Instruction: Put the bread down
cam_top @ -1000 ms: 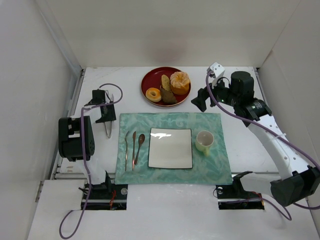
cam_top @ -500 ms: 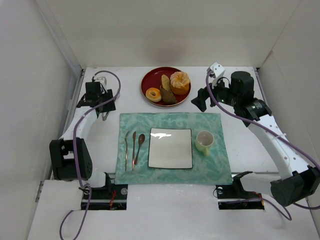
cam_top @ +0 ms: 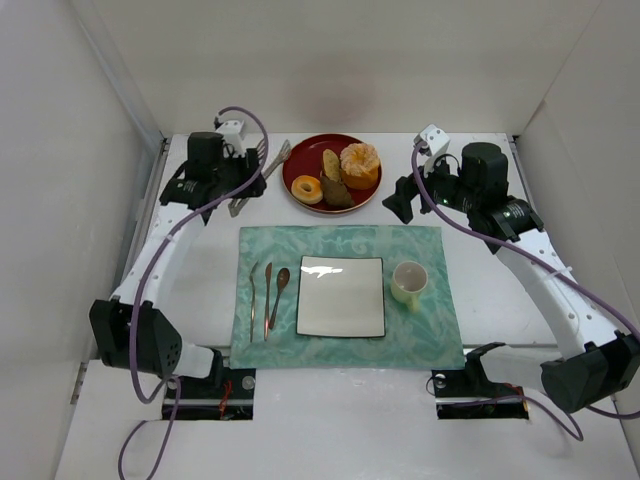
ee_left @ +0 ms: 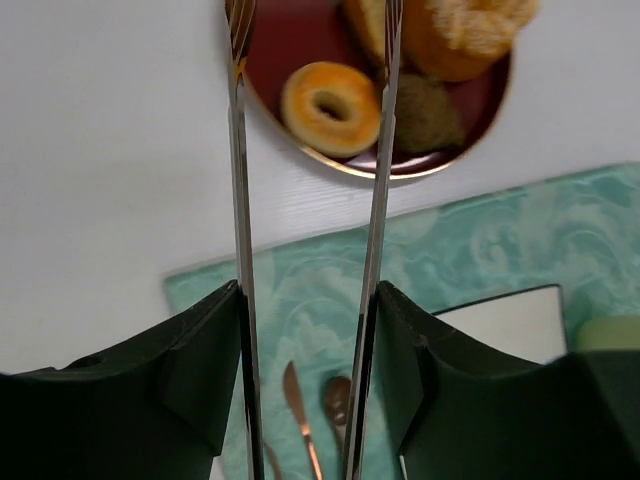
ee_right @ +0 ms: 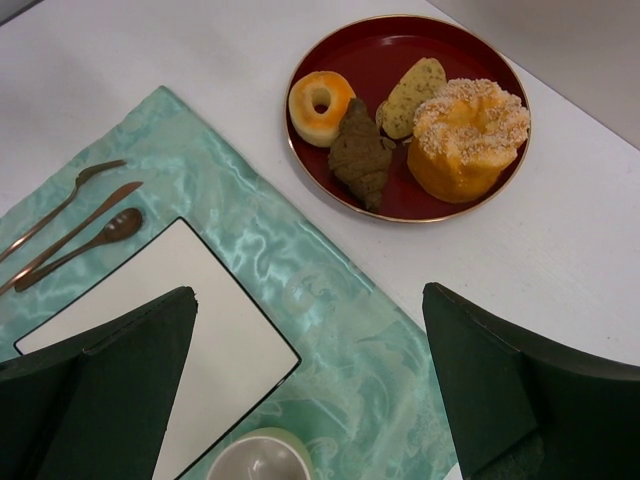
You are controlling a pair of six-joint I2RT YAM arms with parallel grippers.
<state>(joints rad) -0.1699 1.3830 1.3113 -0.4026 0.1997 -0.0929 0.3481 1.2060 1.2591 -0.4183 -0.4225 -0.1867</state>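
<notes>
The bread (cam_top: 307, 189) (ee_left: 331, 108) (ee_right: 320, 106), a small golden ring, lies at the front left of the red plate (cam_top: 312, 158) (ee_left: 290, 50) (ee_right: 370, 50). My left gripper (cam_top: 243, 186) (ee_left: 305, 380) is shut on a pair of metal tongs (cam_top: 262, 170) (ee_left: 238, 200). The tongs' two arms stand apart and reach toward the plate's left rim. In the left wrist view they frame the bread without touching it. My right gripper (cam_top: 401, 201) (ee_right: 310, 300) hangs open and empty, right of the plate.
A round, sugar-topped bread, a bread slice and a brown croissant (cam_top: 336, 188) share the red plate. On the green placemat (cam_top: 430, 250) lie a white square plate (cam_top: 341, 296), a cup (cam_top: 408, 283) and cutlery (cam_top: 267, 295). White walls close in the table's back and sides.
My left arm has swung from the table's left side up and to the right, carrying the tongs to the red plate's edge. The right arm has stayed still.
</notes>
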